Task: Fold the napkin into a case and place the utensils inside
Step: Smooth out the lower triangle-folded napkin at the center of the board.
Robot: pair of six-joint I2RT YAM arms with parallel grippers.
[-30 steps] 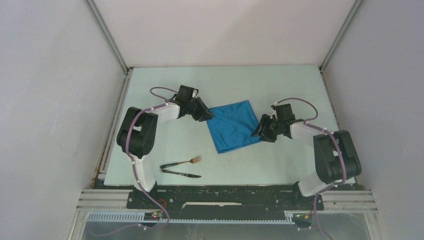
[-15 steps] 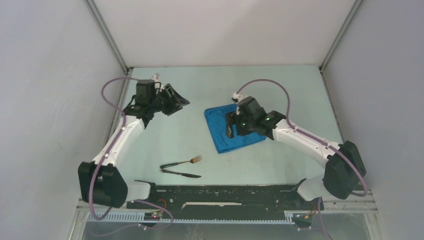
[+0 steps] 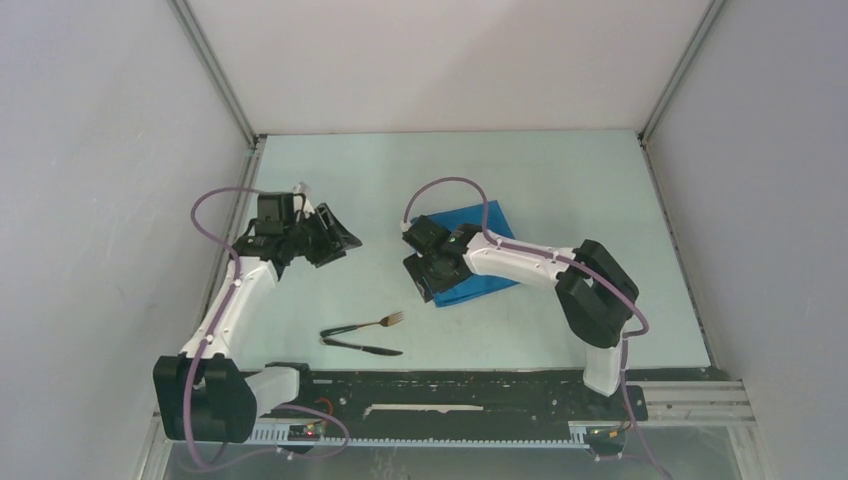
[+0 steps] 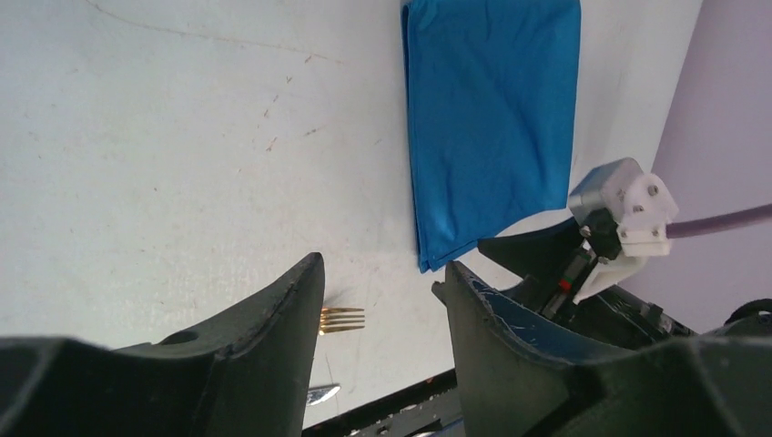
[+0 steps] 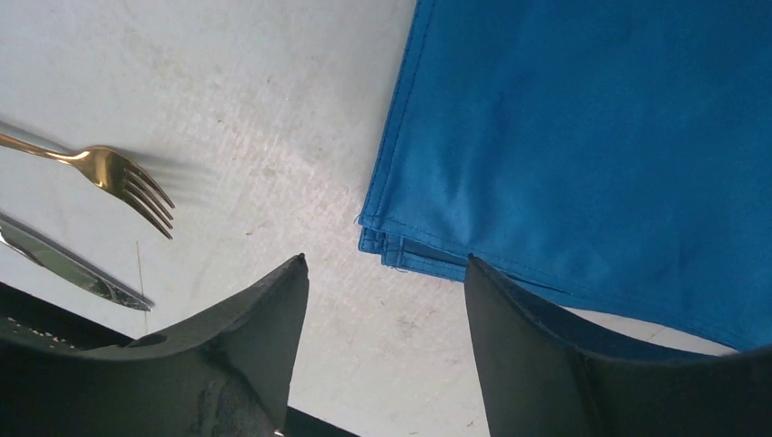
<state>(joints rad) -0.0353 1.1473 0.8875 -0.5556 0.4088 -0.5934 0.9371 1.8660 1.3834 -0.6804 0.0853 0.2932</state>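
The bright blue napkin (image 3: 487, 262) lies folded in several layers as a flat rectangle at mid table. It also shows in the left wrist view (image 4: 492, 118) and the right wrist view (image 5: 592, 137). My right gripper (image 3: 422, 274) hovers open and empty over the napkin's near-left corner (image 5: 387, 264). My left gripper (image 3: 338, 243) is open and empty to the left of the napkin, apart from it (image 4: 382, 264). The fork (image 3: 375, 323) with gold tines (image 5: 118, 177) and the slim knife (image 3: 365, 347) lie side by side nearer the front; the knife blade shows in the right wrist view (image 5: 73, 269).
The pale table (image 3: 560, 170) is walled at the left, right and back. A black rail (image 3: 450, 385) runs along the front edge just in front of the utensils. The right arm's forearm (image 3: 520, 262) lies across the napkin.
My left gripper left the napkin's left corner and swung out to the left. My right gripper moved from the napkin's right side across it to its near-left corner. The utensils have not moved.
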